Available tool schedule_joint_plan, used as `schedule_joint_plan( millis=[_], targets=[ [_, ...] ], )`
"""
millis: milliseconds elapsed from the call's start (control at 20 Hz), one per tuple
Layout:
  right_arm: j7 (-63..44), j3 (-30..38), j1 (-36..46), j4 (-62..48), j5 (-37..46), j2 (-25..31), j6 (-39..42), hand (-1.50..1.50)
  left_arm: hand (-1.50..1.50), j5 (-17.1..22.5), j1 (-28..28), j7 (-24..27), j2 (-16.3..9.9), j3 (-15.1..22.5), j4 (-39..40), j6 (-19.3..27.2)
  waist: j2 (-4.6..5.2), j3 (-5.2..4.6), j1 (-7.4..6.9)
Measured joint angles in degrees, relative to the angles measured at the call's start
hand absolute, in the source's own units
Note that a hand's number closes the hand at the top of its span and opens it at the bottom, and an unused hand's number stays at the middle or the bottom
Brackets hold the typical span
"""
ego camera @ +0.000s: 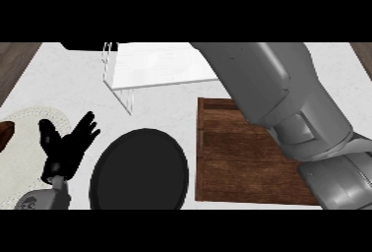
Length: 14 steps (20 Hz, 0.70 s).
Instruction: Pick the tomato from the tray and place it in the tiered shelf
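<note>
The brown wooden tray (231,167) lies on the white counter at the right, partly covered by my right forearm (291,113). That forearm rises from the lower right to the top edge beside the white tiered shelf (160,69), where the picture's edge cuts it off, so the right hand does not show. No tomato is visible on the tray or on the shelf. My left hand (65,147) rests open at the lower left, fingers up and holding nothing.
A black round plate (139,170) lies between the left hand and the tray. Under the left hand is a pale round mat (22,157), with a brown object (6,134) at the left edge. A dark shape (81,46) sits at the top left.
</note>
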<state>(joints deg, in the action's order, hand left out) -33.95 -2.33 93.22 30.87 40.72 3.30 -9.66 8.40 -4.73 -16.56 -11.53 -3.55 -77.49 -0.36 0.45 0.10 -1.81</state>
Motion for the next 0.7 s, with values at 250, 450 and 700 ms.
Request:
schedule_joint_plan(
  millis=[250,450,700],
  targets=[
    [3.37,1.19,0.93,-2.86,0.01,-0.16,-0.85,1.50,0.00,-0.17,0.41,1.32,0.18,-0.15,0.24,-0.47,-0.06,0.00,0.09],
    [4.15,1.01,1.77,-4.80,0.89,0.13,0.36,1.50,0.00,-0.45,1.17,1.87,0.51,-0.02,-0.40,-0.42,-0.16,-0.02,0.25],
    [2.78,4.45,1.84,-5.05,-0.69,0.15,-4.70,-1.50,0.00,-0.77,0.88,0.45,0.80,0.14,-0.88,0.24,-0.15,-0.03,0.30]
  ],
)
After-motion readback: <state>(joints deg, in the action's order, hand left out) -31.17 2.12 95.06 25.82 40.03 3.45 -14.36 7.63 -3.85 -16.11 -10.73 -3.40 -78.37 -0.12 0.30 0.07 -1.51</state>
